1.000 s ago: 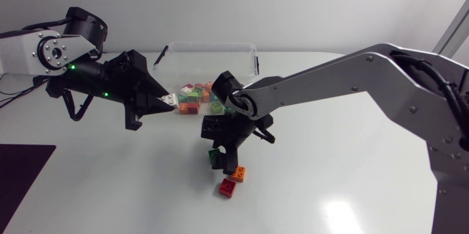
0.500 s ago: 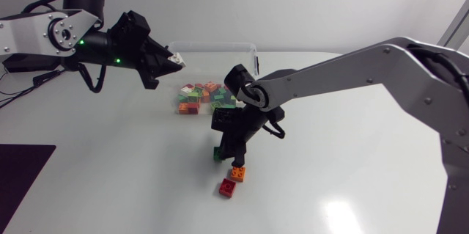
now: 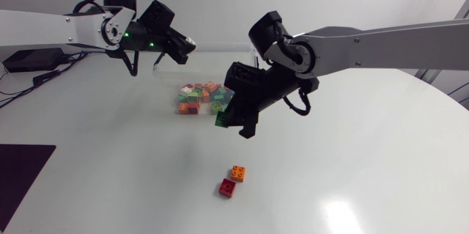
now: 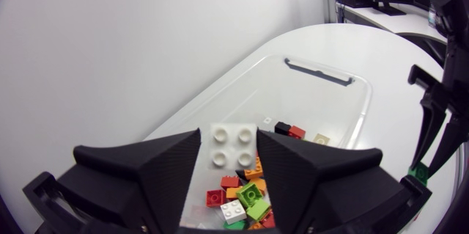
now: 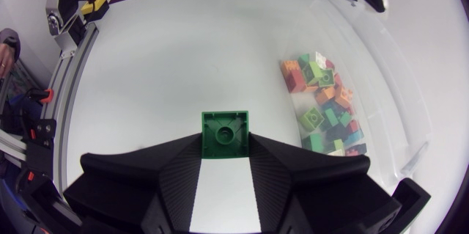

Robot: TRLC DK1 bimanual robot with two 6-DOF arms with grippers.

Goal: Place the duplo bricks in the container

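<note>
1. One left hand (image 3: 180, 46), at the end of the arm entering from the left, clamped on a white four-stud brick (image 4: 233, 146) from both sides. Within the last second it has risen a little from beside the brick pile and swung across. It now hangs over the clear container (image 4: 364, 102).
2. One clear container, lidless, near the back of the counter (image 3: 366, 183). Its far end is bare. A mixed pile of bricks (image 3: 202, 97) in green, orange, red and white sits at the near end.
3. One right hand (image 3: 234, 122), on the arm reaching in from the right past the middle, fingers closed on a dark green brick (image 5: 225, 134). A second ago it was down at the counter beside the two loose bricks. It has since lifted clear and now sits just beside the pile end of the container.
4. Two loose bricks on the counter, well apart from the container: an orange brick (image 3: 237, 172) and, just beside it, a red brick (image 3: 227, 188).
5. Status, judged: two bricks are in transit and both look close to release over the container. The orange and red bricks remain to be collected, so the task is not finished.
</note>
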